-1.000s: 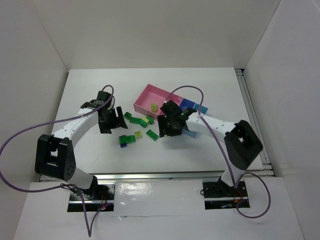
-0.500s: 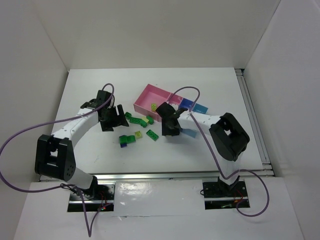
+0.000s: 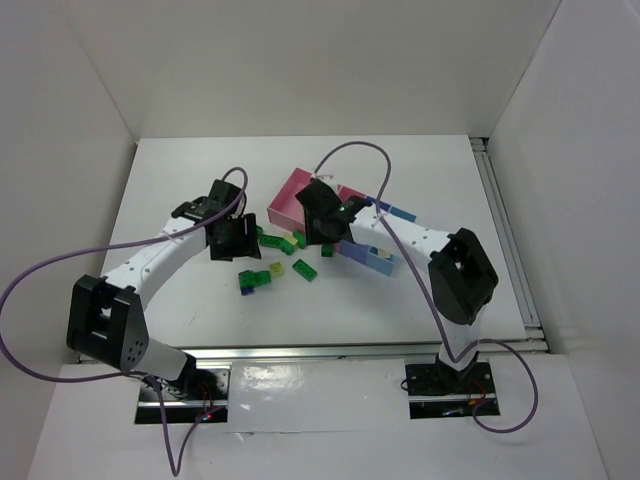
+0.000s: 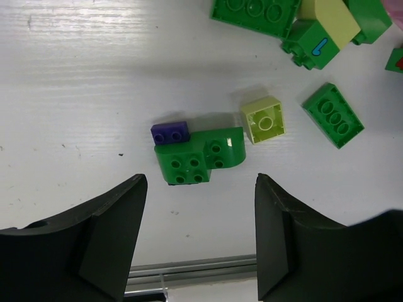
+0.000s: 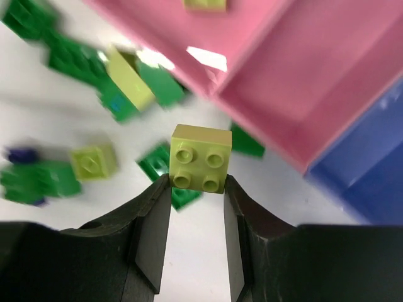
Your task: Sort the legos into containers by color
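1. Fingers on the right arm, the right fingers (image 5: 148, 239), are closed onto a lime-yellow brick (image 5: 200, 157), one pressing each side. Its four studs face the wrist camera.
2. That brick hangs clear of the counter (image 4: 94, 75), just in front of the near corner of the pink bin (image 5: 157, 31).
3. A second lime piece (image 5: 204, 4) lies inside the pink bin, at its far edge in the wrist view.
4. Next to it sits a deeper pink bin (image 5: 315, 82), sharing a wall with the first, and a blue bin (image 5: 371, 163) follows on the far side.
5. The left fingers (image 4: 107, 233) stand wide apart and hold nothing.
6. They hover above a green curved brick (image 4: 198, 157) lying on the counter, which falls in the gap between them in the wrist view.
7. A small purple-blue brick (image 4: 170, 133) touches the upper left corner of that green one.
8. Just to its right lies a lime square brick (image 4: 263, 119), hollow underside up.
9. Further right is a green brick, lying upside down at an angle and apart from the others.
10. At the top edge of the left wrist view a green plate (image 4: 255, 12) and a green block with a cream slope (image 4: 318, 38) lie close together.
11. From above, the loose bricks lie on the counter between the two arms, left of the row of bins.
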`<state>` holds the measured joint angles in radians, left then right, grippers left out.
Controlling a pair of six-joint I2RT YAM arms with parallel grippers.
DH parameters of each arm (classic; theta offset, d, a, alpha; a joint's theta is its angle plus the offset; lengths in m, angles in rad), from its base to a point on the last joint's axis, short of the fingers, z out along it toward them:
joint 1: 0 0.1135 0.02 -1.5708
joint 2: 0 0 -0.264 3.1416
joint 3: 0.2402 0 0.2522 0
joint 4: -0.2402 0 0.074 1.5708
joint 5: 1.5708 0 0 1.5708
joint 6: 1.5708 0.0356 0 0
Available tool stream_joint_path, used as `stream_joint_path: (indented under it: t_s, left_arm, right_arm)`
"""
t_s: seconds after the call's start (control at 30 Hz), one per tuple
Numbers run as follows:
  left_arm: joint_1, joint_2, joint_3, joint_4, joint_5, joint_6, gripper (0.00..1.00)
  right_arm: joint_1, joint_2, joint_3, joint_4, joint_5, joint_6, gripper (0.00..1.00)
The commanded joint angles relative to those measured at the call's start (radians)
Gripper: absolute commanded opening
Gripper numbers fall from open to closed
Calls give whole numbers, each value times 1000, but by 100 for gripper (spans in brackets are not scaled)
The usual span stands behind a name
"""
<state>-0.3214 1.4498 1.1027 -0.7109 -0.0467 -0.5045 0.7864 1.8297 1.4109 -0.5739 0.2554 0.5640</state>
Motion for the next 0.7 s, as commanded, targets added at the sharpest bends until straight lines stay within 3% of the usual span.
stream_joint_path:
  t_s: [0.0,0.23,0.3,0.37,0.47,0.67]
  left_arm:
    - [5,-38,19,-41,-35,-5,73]
    - [-7,-66,-1,-52,-16,4,76]
    - [-16,-66,-1,-52,-7,-6,77]
    - [-25,-66,-1,-61,-7,-6,79]
    - [-44,-48,9,-61,-28,-31,79]
    - [-44,-28,19,-38,-19,-22,79]
  right_arm:
    - [-52,58,149,5,44,-61,15]
    - [-134,325,463,-3,-33,-116,21]
    - [-148,387,586,-42,-70,-125,42]
    - [-157,439,667,-75,-70,-125,53]
    - [-157,387,639,-54,-70,-125,55]
    - [-138,165,328,55,-38,-125,55]
